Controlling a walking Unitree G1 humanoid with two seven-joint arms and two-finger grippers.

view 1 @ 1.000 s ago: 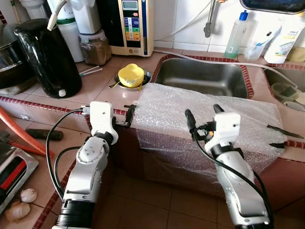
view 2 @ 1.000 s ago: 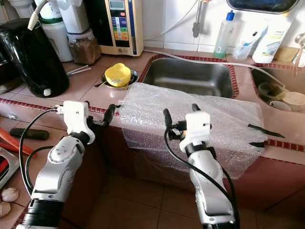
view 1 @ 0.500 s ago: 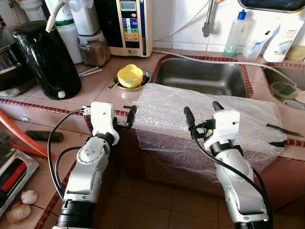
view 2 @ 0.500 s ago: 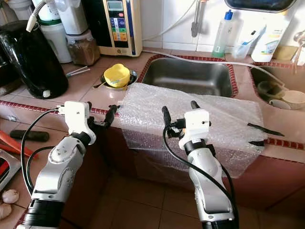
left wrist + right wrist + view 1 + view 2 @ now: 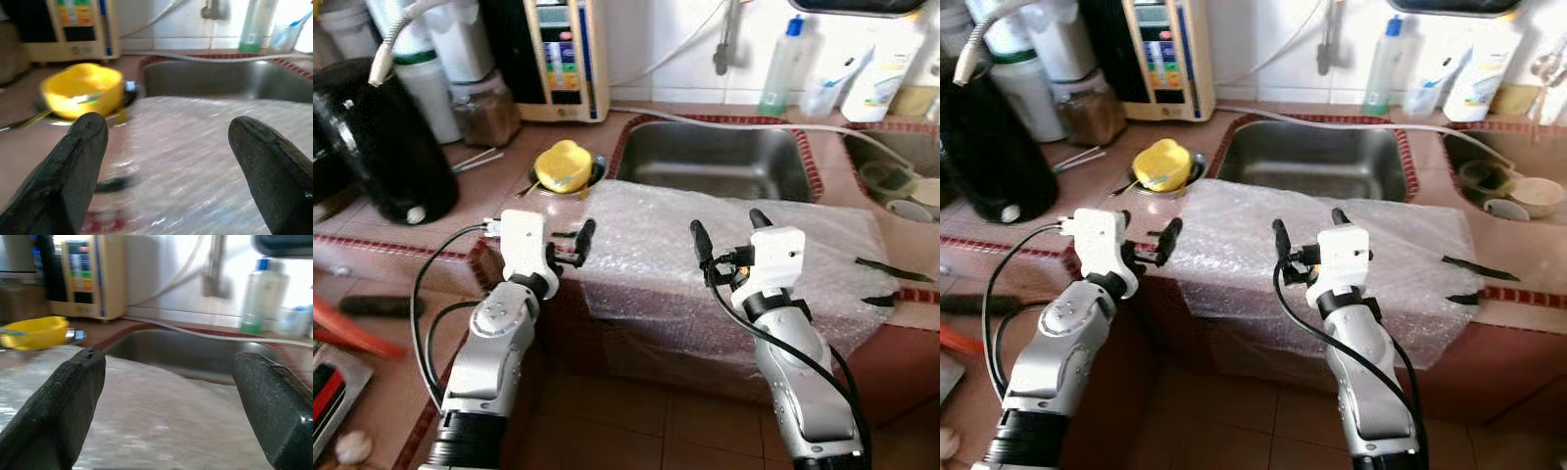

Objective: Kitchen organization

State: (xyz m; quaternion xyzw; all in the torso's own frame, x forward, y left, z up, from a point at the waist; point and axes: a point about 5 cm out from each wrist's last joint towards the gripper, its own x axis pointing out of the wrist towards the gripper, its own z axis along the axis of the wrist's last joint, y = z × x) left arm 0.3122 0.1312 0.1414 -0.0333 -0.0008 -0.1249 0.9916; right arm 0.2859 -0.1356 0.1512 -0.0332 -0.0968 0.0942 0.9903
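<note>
A sheet of clear bubble wrap [image 5: 646, 220] lies over the tiled counter in front of the steel sink [image 5: 724, 162] and hangs down over the counter's front edge. A yellow bowl [image 5: 563, 164] with a spoon sits on a dish left of the sink, also seen in the left wrist view as the yellow bowl [image 5: 83, 90]. My left gripper [image 5: 573, 243] is open at the wrap's left edge, level with the counter rim. My right gripper [image 5: 727, 227] is open above the middle of the wrap, fingers [image 5: 63, 401] spread wide with nothing between them.
A black kettle [image 5: 382, 137], a jar [image 5: 484, 103] and a water purifier [image 5: 558, 59] stand at the back left. Bottles [image 5: 780, 54] line the wall behind the sink. Dark knife-like items [image 5: 891, 269] lie at the wrap's right end. A second basin [image 5: 891, 181] holds bowls.
The whole picture has shifted and blurred slightly, so the camera moved. Both grippers hold the same open pose over the bubble wrap.
</note>
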